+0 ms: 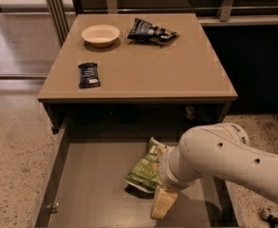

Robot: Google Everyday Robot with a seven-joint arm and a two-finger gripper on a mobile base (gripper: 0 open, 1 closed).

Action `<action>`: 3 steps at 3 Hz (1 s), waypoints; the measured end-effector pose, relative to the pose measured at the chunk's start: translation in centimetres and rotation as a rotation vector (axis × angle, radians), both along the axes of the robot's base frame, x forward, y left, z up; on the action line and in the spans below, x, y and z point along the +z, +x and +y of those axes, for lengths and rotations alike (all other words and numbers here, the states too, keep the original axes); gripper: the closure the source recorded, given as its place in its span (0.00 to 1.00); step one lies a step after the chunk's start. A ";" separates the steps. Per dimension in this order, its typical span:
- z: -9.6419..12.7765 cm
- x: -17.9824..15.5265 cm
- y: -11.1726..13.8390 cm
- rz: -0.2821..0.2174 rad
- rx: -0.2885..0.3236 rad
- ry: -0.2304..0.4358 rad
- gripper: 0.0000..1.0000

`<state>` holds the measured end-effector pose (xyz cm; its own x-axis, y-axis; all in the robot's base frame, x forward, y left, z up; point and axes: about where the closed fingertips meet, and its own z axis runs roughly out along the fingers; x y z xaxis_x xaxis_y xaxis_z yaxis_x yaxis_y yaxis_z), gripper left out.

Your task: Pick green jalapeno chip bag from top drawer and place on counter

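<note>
The green jalapeno chip bag (144, 171) lies flat in the open top drawer (88, 184), right of its middle. My gripper (161, 207) hangs low in the drawer at the bag's near right corner, right beside it. The white arm (224, 158) reaches in from the right and hides the bag's right edge. The tan counter (148, 65) sits above and behind the drawer.
On the counter are a cream bowl (100, 34) at the back left, a dark navy chip bag (150, 31) at the back middle and a small dark blue bar wrapper (88, 74) at the left. Speckled floor lies on both sides of the drawer.
</note>
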<state>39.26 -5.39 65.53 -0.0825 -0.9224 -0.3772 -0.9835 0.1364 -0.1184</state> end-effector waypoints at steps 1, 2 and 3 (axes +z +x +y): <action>0.1 -2.0 -0.5 -0.001 0.004 -0.030 0.00; 0.1 -3.8 -0.7 0.002 -0.006 -0.023 0.00; -0.1 -5.5 -0.6 0.003 -0.015 -0.009 0.00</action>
